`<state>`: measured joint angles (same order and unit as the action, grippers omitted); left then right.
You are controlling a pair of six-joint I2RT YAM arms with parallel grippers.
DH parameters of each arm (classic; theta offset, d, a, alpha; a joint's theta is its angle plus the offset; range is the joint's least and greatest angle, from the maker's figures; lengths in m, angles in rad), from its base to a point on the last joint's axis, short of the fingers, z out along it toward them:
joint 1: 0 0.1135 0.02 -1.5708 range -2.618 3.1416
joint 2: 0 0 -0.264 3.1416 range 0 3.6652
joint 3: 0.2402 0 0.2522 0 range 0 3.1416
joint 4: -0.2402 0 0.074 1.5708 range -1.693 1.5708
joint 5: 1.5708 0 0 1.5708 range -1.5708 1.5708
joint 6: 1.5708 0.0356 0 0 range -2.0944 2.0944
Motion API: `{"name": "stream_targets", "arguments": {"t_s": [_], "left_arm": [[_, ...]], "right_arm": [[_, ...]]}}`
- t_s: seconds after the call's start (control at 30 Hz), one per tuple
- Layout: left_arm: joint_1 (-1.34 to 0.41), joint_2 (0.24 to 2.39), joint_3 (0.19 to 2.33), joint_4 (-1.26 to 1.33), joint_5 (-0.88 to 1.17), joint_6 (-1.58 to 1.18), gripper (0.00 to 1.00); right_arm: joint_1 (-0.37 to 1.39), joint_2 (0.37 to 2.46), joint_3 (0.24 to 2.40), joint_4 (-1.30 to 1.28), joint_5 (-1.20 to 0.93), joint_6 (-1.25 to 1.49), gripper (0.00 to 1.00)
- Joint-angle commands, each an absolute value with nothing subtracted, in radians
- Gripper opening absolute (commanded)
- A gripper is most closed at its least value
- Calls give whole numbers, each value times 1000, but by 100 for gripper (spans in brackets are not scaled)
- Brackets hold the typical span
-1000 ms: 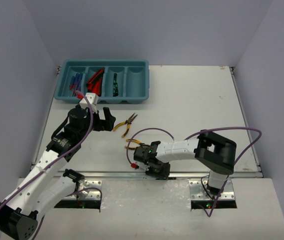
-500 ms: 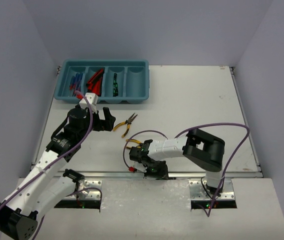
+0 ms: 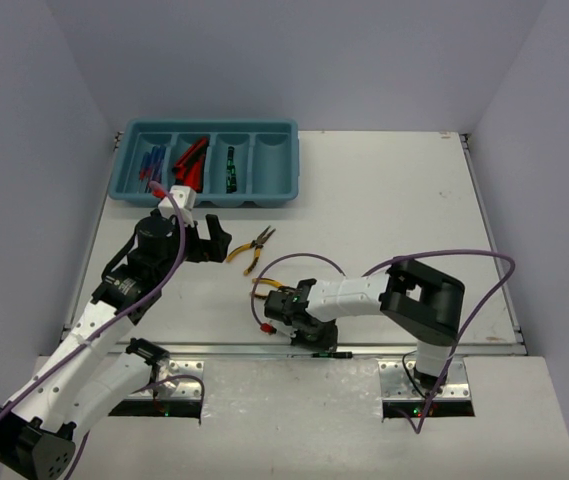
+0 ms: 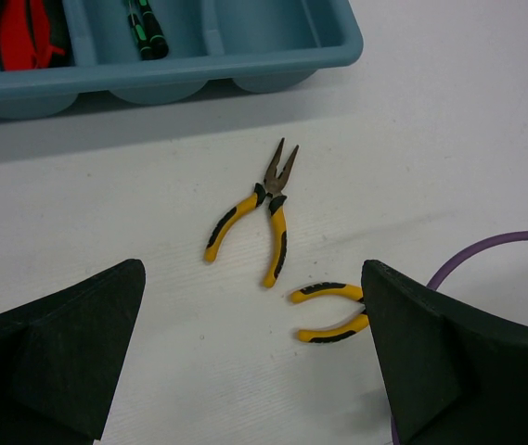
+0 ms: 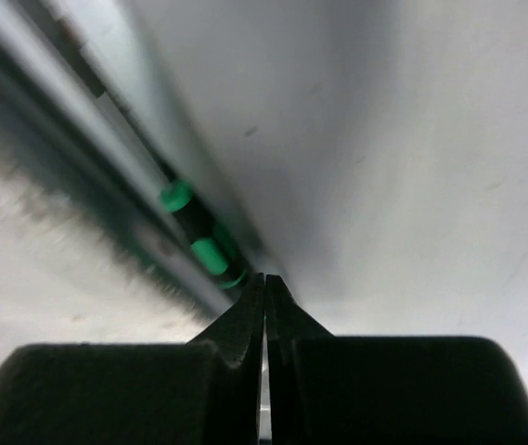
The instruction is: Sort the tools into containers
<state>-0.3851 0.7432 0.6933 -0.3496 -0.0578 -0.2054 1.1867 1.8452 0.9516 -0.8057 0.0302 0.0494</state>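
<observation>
The teal tray (image 3: 207, 201) stands at the back left. Its containers hold blue/red screwdrivers (image 3: 151, 163), red-and-black-handled pliers and two black-and-green precision screwdrivers (image 3: 230, 170). One pair of yellow-handled pliers (image 3: 257, 248) (image 4: 254, 215) lies below the tray. A second pair (image 4: 330, 313) (image 3: 265, 290) lies nearer, partly hidden. My left gripper (image 3: 216, 238) (image 4: 254, 371) hangs open above them. My right gripper (image 3: 294, 335) (image 5: 264, 278) is shut at the table's near edge. Just beyond its tips another black-and-green screwdriver (image 5: 194, 239) (image 3: 316, 353) lies in the edge groove.
Purple cables (image 3: 464, 258) loop from both arms over the table. The metal front rail (image 3: 414, 349) runs along the near edge. The tray's rightmost compartment (image 3: 275, 155) shows nothing inside.
The right gripper's jaws have closed fully, and it has drawn slightly back from the rail, uncovering the thin screwdriver in the groove. The left arm has not moved.
</observation>
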Motion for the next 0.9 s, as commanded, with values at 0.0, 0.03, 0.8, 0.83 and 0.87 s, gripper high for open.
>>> {"name": "stream_targets", "arguments": {"t_s": [0.0, 0.03, 0.8, 0.83, 0.87], "left_arm": [[-388, 721, 713, -328, -53, -192, 100], [-388, 721, 714, -328, -52, -192, 100], [-387, 710, 709, -324, -32, -196, 100], [-387, 709, 709, -325, -32, -196, 100], [-387, 707, 709, -325, -32, -196, 100]], "right_arm": [[1175, 1837, 910, -683, 137, 69, 0], [1175, 1833, 910, -683, 144, 70, 0], [1144, 1673, 886, -834, 46, 34, 34], [1144, 1670, 876, -841, 27, 24, 36], [1145, 1665, 874, -858, 6, 17, 38]]}}
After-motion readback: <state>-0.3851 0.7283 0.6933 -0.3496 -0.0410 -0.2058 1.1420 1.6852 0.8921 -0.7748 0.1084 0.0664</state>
